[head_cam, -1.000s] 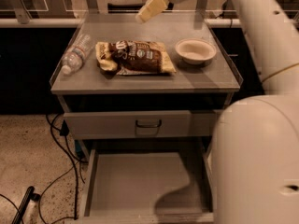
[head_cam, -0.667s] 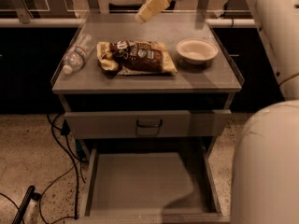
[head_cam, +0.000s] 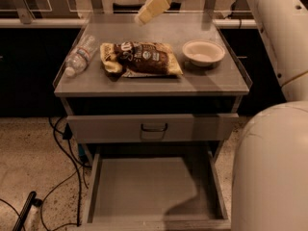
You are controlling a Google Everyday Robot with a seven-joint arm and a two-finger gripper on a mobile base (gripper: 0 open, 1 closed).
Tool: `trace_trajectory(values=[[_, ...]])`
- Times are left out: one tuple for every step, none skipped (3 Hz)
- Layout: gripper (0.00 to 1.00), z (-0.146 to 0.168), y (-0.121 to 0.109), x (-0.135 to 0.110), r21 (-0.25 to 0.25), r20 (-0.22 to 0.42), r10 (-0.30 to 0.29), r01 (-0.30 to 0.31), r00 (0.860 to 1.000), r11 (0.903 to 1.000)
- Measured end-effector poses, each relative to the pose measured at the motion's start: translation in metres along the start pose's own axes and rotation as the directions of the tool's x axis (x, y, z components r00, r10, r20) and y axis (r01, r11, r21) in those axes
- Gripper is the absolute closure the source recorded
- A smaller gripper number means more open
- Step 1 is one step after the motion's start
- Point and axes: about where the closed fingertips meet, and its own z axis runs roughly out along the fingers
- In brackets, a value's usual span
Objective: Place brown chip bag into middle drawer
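- On the grey cabinet top (head_cam: 211, 83), near its middle, lies the brown chip bag (head_cam: 142, 59). It is flat, with its long side going left to right.
- Above the far edge of the top hangs the gripper (head_cam: 153, 7), up in the air. It tilts down and to the left.
- The bag is nearer than the gripper and lower down. The two are well apart and do not touch.
- I cannot tell if the gripper is clenched or released. Nothing can be seen in it.
- Just left of the bag lies a clear plastic bottle (head_cam: 79, 56) on its side.
- To the right of the bag sits a white bowl (head_cam: 203, 52).
- Under the top is a shut drawer front (head_cam: 192, 127) with a small dark handle.
- Below that, the middle drawer (head_cam: 154, 186) is pulled out toward the near side. Its flat floor is bare.
- On the right, the robot's big pale arm (head_cam: 269, 167) fills the near corner.
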Motion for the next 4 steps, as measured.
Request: trace_trajectory(values=[[0.0,-0.015,0.011,-0.017,-0.006,0.06,0.023,-0.022,0.998,0.9997],[0.0,-0.007,0.059,-0.014,-0.098,0.073,0.059,-0.051,0.996,0.9939],[0.0,-0.001,0.095,0.001,-0.151,0.057,0.082,-0.073,0.995,0.9859],[0.0,0.016,0.102,0.026,-0.159,0.004,0.08,-0.079,0.997,0.9842]])
